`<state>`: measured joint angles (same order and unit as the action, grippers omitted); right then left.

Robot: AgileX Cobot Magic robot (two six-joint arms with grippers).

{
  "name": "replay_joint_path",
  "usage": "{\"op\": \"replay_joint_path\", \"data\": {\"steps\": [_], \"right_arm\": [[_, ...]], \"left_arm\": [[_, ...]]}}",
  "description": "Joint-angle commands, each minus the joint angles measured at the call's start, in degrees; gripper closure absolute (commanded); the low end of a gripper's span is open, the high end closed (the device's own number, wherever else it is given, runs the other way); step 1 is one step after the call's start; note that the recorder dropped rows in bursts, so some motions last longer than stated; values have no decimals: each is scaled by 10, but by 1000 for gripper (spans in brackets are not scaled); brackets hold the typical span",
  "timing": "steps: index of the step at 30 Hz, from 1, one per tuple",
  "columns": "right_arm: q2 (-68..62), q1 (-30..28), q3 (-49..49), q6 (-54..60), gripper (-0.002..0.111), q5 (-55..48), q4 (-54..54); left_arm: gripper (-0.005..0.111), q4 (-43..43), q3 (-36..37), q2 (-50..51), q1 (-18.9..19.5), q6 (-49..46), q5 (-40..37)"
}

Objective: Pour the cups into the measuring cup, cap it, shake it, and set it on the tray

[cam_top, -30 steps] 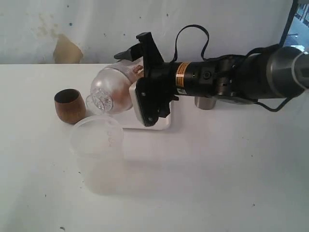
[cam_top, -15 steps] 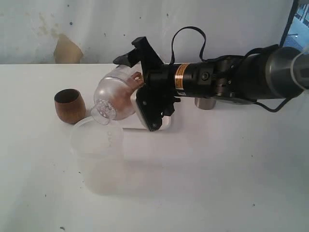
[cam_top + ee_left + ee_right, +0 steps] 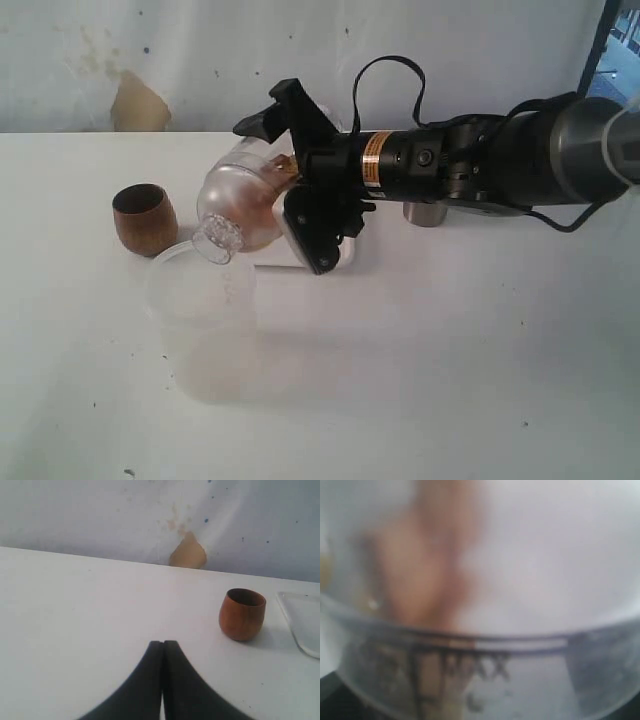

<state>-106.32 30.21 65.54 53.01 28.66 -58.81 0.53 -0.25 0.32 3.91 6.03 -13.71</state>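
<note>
My right gripper (image 3: 296, 182) is shut on the measuring cup (image 3: 238, 200), a clear cylinder held tilted on its side. Its lower end hangs just above the rim of the frosted tub (image 3: 200, 290). In the right wrist view the measuring cup (image 3: 480, 675) fills the frame, blurred, with black "MAX" print on it. The wooden cup (image 3: 145, 218) stands upright left of the tub and also shows in the left wrist view as the wooden cup (image 3: 242, 614). The steel tumbler (image 3: 425, 213) peeks out behind the right arm. The white tray (image 3: 280, 258) is mostly hidden under the gripper. My left gripper (image 3: 163, 643) is shut and holds nothing.
A wall with a tan patch (image 3: 135, 103) runs along the table's far edge. The right arm (image 3: 480, 165) stretches across the right half of the table. The white tray shows beside the wooden cup in the left wrist view.
The right gripper has turned and tipped the measuring cup further, so its lower end has dropped toward the frosted tub's rim. The left gripper has not moved.
</note>
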Motion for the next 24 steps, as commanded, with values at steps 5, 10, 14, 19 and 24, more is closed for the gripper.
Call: {"op": "replay_joint_path", "data": {"steps": [5,10,14,19,24], "right_arm": [[12,1,7,9,108,18,25],[12,1,7,27,108,18,29],[12,1,7,55,108,18,53],[12,1,7,70,108,18,54],[12,1,7,87,108,18,54]], "left_arm": [[107,-1,2,-3,0,1,4],[107,-1,2,-3,0,1,4],[107,-1,2,-3,0,1,4],[107,-1,2,-3,0,1,4],[107,-1,2,-3,0,1,4]]}}
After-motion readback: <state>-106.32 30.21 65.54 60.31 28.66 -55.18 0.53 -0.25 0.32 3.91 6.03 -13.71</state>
